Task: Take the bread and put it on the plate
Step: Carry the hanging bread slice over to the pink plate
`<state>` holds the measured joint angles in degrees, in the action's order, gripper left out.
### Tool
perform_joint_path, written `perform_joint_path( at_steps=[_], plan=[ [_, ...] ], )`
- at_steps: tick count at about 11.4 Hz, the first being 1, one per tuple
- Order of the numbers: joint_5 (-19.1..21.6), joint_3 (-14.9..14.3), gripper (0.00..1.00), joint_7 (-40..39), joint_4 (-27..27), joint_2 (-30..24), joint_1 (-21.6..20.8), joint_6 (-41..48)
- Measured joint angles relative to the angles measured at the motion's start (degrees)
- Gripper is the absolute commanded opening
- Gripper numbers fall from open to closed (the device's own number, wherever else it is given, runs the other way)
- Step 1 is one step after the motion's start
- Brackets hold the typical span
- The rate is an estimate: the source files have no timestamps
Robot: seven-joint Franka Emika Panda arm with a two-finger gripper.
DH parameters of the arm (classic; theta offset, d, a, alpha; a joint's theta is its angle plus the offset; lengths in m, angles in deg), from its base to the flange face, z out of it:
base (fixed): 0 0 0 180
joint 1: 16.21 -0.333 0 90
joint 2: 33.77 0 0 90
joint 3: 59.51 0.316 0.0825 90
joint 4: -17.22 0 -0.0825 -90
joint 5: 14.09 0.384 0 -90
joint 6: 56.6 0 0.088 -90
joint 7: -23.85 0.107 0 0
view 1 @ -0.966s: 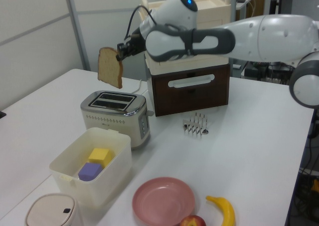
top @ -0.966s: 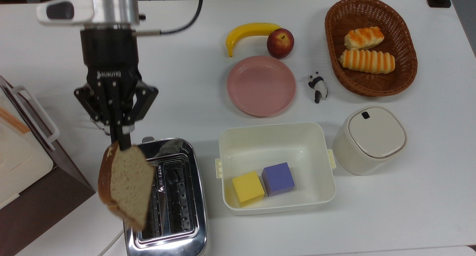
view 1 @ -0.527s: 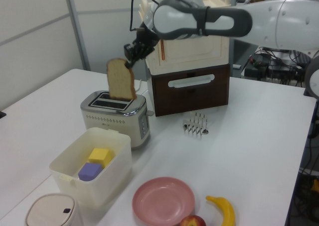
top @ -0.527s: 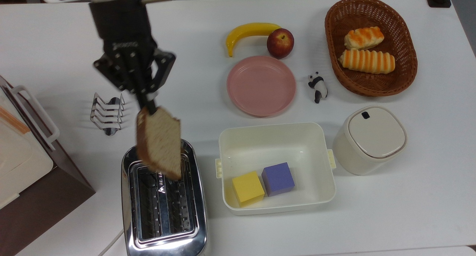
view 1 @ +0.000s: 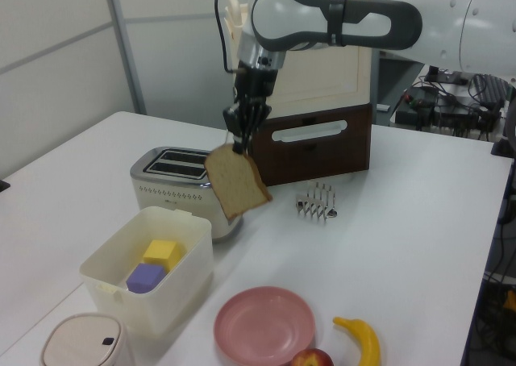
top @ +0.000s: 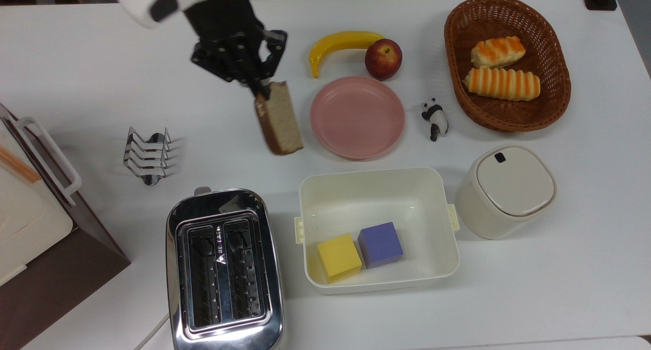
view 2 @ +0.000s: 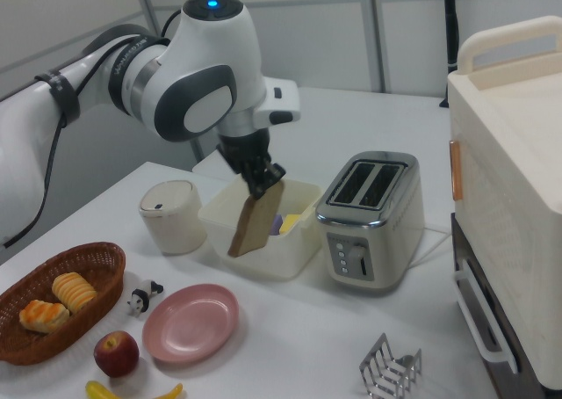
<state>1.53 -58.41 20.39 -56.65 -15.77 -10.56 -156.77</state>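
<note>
The bread [top: 278, 119] is a brown slice with a darker crust, hanging in the air from its top edge. My gripper [top: 262, 91] is shut on that edge. In the top view the slice hangs just left of the pink plate [top: 357, 117], seen nearly edge-on. The left view shows the bread [view 1: 237, 180] tilted under the gripper [view 1: 239, 148], above the table between the toaster and the toast rack, with the plate [view 1: 264, 326] near the bottom edge. In the right view the bread [view 2: 252, 221] hangs from the gripper [view 2: 266, 188] in front of the white tub, above and behind the plate [view 2: 191, 322].
A chrome toaster [top: 224, 271] stands at the top view's lower left, a wire toast rack [top: 146, 155] beside it. A white tub [top: 378, 228] holds a yellow and a purple cube. A banana [top: 339, 44], apple [top: 383, 59], panda figure [top: 435, 118], roll basket [top: 507, 62] and lidded pot [top: 506, 190] surround the plate.
My gripper has carried the bread from above the toaster toward the top view's upper right, and is still moving, now just left of the plate. The slice now shows edge-on there.
</note>
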Motion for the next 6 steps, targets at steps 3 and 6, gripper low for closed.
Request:
perform_joint_path(
  at_steps=[3, 6],
  plan=[
    [-0.1, 0.2, 0.0, -3.6, -0.6, 0.0, -2.3, 8.2],
    [-0.1, 0.3, 0.0, -6.0, -2.3, 0.2, -5.5, 13.1]
  ],
)
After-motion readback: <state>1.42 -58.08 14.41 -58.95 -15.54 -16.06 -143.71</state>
